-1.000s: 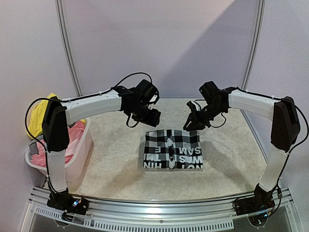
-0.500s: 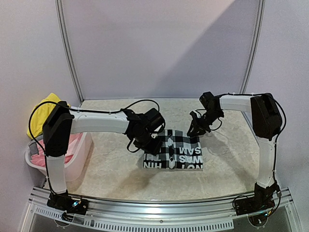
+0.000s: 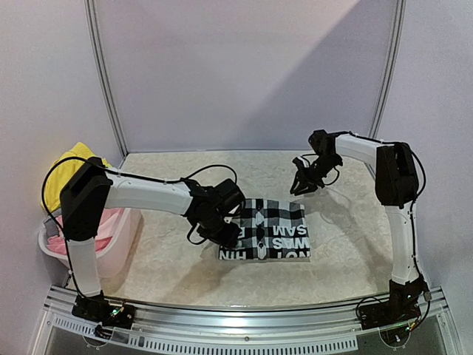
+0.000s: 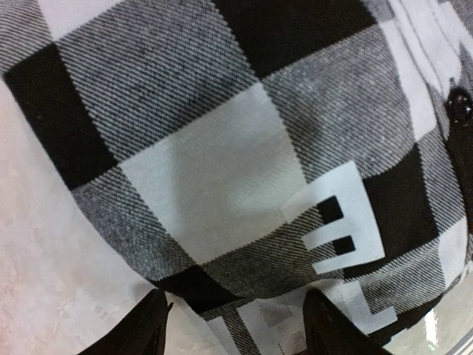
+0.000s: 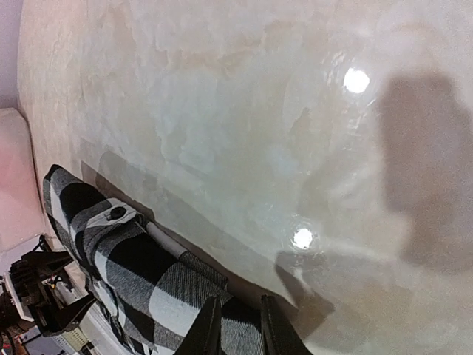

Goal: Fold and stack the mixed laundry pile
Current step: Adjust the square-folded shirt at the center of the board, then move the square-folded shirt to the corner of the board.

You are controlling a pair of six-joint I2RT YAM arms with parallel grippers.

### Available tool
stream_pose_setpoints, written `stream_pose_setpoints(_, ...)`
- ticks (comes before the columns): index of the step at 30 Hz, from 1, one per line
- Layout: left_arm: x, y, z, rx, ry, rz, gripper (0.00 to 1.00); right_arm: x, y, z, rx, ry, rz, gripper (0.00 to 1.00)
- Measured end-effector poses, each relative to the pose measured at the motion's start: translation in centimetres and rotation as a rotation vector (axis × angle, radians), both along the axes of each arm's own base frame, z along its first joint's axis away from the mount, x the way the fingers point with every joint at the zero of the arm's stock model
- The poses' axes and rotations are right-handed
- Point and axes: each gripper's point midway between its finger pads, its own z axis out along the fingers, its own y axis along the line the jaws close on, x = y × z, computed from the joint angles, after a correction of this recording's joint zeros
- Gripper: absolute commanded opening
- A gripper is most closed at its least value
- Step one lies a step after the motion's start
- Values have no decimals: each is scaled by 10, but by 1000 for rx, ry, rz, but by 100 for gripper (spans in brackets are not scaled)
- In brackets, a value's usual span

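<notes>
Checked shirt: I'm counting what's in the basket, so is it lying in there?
No, the checked shirt lies folded on the table, apart from the white basket at the left.

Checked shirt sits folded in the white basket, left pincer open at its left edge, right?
No: the checked shirt lies folded on the table, not in the white basket, as the top external view shows. The left pincer is open at its left edge.
</notes>
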Motion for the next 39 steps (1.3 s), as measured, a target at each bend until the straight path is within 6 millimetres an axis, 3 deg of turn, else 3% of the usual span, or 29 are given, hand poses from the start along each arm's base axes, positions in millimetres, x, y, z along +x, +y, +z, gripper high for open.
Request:
stream_pose_setpoints(5, 3, -1, 25, -3, -44, -2, 73, 12, -10, 32, -47, -80, -4, 37)
stream_pose_setpoints(9, 13, -2, 70, -16, -143, 8, 85, -11, -19, 62, -69, -106, -22, 43)
stream_pose_setpoints(10, 15, -2, 85, -23, -177, 14, 97, -19, -20, 73, -72, -119, -30, 45)
stream_pose_setpoints(11, 17, 0, 99, -30, -210, 20, 99, -26, -21, 85, -74, -136, -36, 47)
stream_pose_setpoints(15, 22, 23, 142, -10, -323, 83, 100, -58, -2, 127, -68, -226, -30, 52)
stream_pose_setpoints(18, 22, 48, 159, 36, -378, 138, 100, -87, 28, 139, -54, -264, 17, 52)
stream_pose_setpoints(24, -1, 104, 166, 71, -410, 238, 100, -136, 82, 107, 17, -190, 93, 52)
stream_pose_setpoints(29, -21, 142, 182, -10, -451, 326, 100, -153, 114, 87, 114, -119, 105, 51)
stream_pose_setpoints(34, -36, 170, 191, -84, -489, 381, 99, -152, 120, 52, 84, -29, 46, 51)
stream_pose_setpoints(39, -42, 180, 194, -130, -504, 406, 100, -152, 119, 24, 33, 34, 0, 52)
